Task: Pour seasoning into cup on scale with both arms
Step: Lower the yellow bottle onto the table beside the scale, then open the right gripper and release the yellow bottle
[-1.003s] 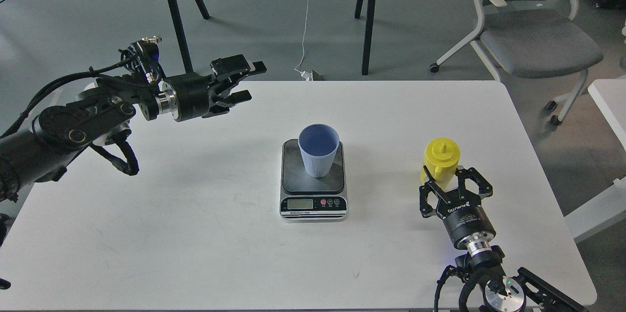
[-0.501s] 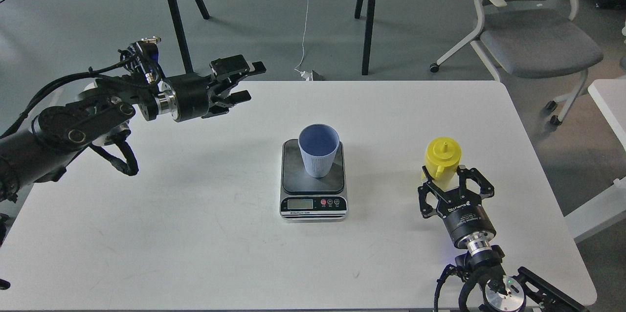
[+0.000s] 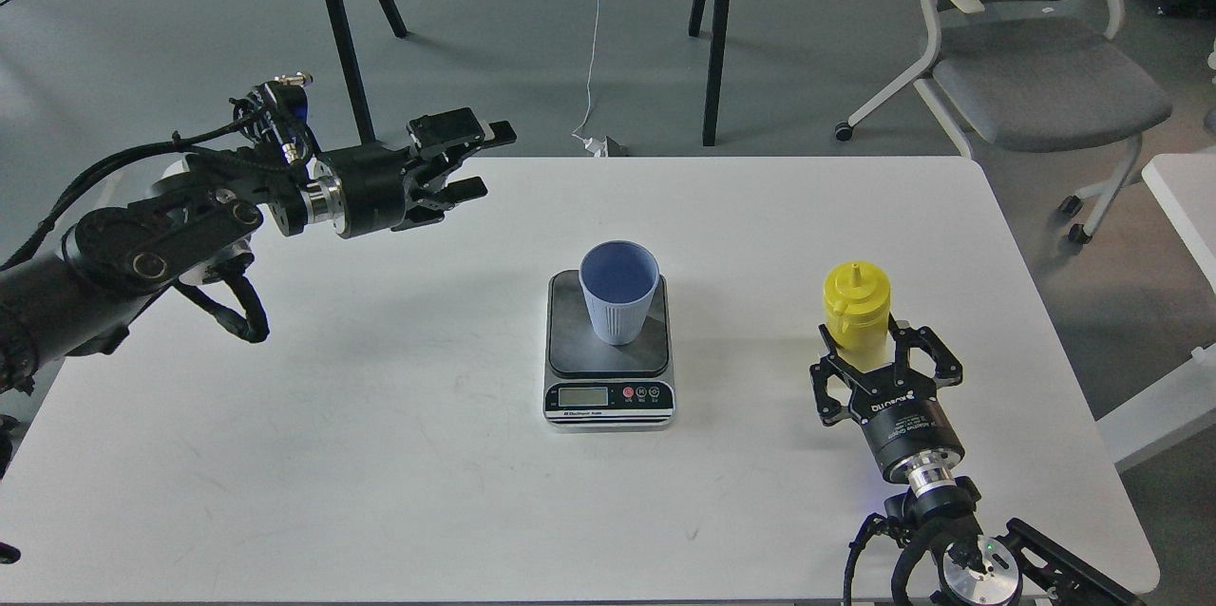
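The light-blue ribbed cup [image 3: 618,291] stands upright on the dark platform of the scale [image 3: 609,392] at the table's middle. The yellow seasoning bottle [image 3: 857,302] stands upright on the table to the right of the scale. My right gripper [image 3: 861,337] reaches in from the front. Its fingers [image 3: 901,340] press both sides of the bottle's lower body, which hides behind them. My left gripper [image 3: 473,161] is open and empty, hovering over the table's back left, well away from the cup.
The white table [image 3: 380,454] ends close to the right of the bottle. A grey office chair [image 3: 1035,65] stands behind at the right, black table legs [image 3: 717,36] behind the middle, and a second white table edge [image 3: 1183,198] at the far right.
The right gripper has edged forward around the bottle and closed on it. The bottle has turned and shifted slightly up in the view. The left arm has hardly moved.
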Controlling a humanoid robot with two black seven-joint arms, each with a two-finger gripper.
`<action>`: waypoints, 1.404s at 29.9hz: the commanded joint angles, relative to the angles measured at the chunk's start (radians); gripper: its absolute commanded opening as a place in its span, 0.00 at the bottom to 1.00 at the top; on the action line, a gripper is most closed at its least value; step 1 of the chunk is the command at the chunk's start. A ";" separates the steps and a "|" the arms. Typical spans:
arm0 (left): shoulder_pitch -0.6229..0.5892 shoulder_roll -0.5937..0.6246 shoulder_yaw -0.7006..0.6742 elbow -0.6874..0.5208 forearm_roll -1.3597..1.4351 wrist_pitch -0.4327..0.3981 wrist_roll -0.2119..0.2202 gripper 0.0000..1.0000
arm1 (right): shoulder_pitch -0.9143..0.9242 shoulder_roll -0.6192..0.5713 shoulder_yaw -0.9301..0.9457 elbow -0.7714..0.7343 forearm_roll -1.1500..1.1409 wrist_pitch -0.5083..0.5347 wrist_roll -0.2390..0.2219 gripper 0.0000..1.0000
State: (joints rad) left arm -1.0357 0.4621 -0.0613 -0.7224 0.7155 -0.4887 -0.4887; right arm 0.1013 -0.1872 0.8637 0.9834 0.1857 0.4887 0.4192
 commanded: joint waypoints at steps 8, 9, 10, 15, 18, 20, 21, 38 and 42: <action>-0.001 -0.002 0.000 0.000 0.001 0.000 0.000 0.99 | -0.005 -0.006 -0.002 0.009 0.000 0.000 -0.002 0.95; -0.001 -0.002 0.000 0.000 0.001 0.000 0.000 0.99 | -0.005 -0.011 -0.002 0.011 0.000 0.000 -0.002 0.95; -0.001 0.000 0.000 0.000 0.001 0.000 0.000 0.99 | -0.005 -0.012 -0.002 0.011 0.000 0.000 -0.002 0.97; -0.001 -0.002 0.000 0.000 0.001 0.000 0.000 0.99 | -0.020 -0.015 -0.003 0.011 -0.002 0.000 -0.005 0.99; 0.000 -0.002 0.001 0.001 0.001 0.000 0.000 0.99 | -0.026 -0.017 -0.003 0.011 -0.002 0.000 -0.005 0.99; 0.000 -0.005 0.001 0.003 0.001 0.000 0.000 0.99 | -0.028 -0.018 -0.003 0.015 -0.002 0.000 -0.005 0.99; 0.000 -0.008 0.001 0.003 0.001 0.000 0.000 0.99 | -0.031 -0.024 -0.003 0.018 -0.002 0.000 -0.005 0.99; 0.002 -0.016 0.001 0.011 0.013 0.000 0.000 0.99 | -0.080 -0.058 -0.002 0.080 -0.002 0.000 -0.004 0.99; 0.002 -0.016 0.001 0.012 0.013 0.000 0.000 0.99 | -0.087 -0.072 -0.002 0.098 -0.002 0.000 -0.005 0.99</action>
State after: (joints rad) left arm -1.0339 0.4464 -0.0598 -0.7116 0.7288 -0.4887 -0.4887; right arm 0.0191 -0.2474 0.8621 1.0704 0.1839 0.4887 0.4147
